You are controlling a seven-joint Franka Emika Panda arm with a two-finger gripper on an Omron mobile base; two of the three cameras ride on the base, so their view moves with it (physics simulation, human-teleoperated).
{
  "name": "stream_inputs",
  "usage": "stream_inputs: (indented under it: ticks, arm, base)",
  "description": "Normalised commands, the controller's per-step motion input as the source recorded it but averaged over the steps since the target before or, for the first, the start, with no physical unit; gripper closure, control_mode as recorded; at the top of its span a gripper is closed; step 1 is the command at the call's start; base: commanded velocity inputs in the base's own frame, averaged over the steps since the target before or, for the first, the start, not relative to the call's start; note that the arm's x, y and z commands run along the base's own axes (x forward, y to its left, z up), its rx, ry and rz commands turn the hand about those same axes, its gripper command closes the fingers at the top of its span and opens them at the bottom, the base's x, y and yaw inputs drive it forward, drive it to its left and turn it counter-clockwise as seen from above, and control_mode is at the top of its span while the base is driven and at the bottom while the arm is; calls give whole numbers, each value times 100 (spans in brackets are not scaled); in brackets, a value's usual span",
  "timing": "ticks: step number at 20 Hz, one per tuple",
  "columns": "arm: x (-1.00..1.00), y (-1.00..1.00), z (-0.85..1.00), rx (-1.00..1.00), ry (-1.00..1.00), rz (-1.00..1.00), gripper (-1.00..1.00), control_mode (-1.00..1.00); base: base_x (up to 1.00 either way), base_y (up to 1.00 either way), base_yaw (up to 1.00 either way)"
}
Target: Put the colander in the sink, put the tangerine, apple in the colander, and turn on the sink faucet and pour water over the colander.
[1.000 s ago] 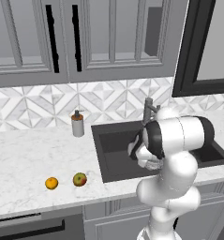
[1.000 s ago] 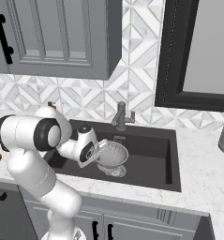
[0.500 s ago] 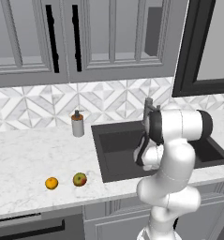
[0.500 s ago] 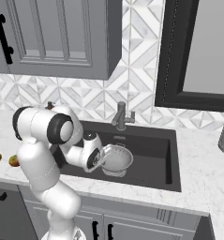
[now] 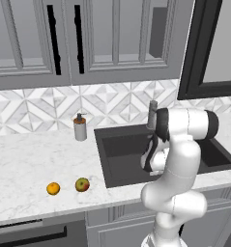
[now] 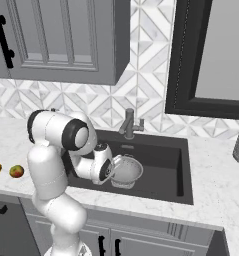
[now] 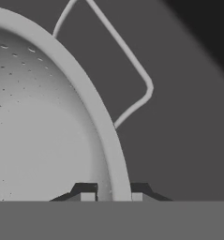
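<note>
**In the sink: gripper astride colander rim**

Inside the sink (image 6: 181,170), the gripper (image 7: 112,194) sits w/ one finger inside the colander (image 6: 127,171) and the other outside; rim runs straight betw. the two tips, jaws apart, with a gap between the inner finger and the rim. In the hand view a thin wire side handle of the colander loops out just past the gripper, over the dark basin floor. From the right base view the colander is upright, low in the basin, touching the gripper at its near-left edge; whether its base rests on the sink floor – can't tell.

Sink faucet (image 6: 130,124) stands beyond the gripper at the back edge of the basin, well apart from the colander. Soap dispenser (image 5: 79,128) further off to the gripper's left, on the bench (image 5: 25,169) by the wall.

Apple (image 5: 82,184) and tangerine (image 5: 53,188) lie on the bench well to the left of the gripper, near the front edge, close beside each other but not touching; apple is the nearer one to the sink.
</note>
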Motion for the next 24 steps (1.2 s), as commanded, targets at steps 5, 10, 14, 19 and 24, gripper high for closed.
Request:
stream_inputs:
  ticks: [5,10,14,19,24]
  arm:
    - [6,33,-40,0,1,-7,100,-100]
    - [37,45,-62,0,6,-8,100,-100]
    - [40,38,-70,0,8,-7,100,-100]
    - [16,30,-51,0,3,-7,-100,-100]
    - [-9,23,-2,1,-9,-11,-100,-100]
  base:
    - [0,0,0]
    - [0,0,0]
    - [0,0,0]
    - [0,0,0]
    - [0,0,0]
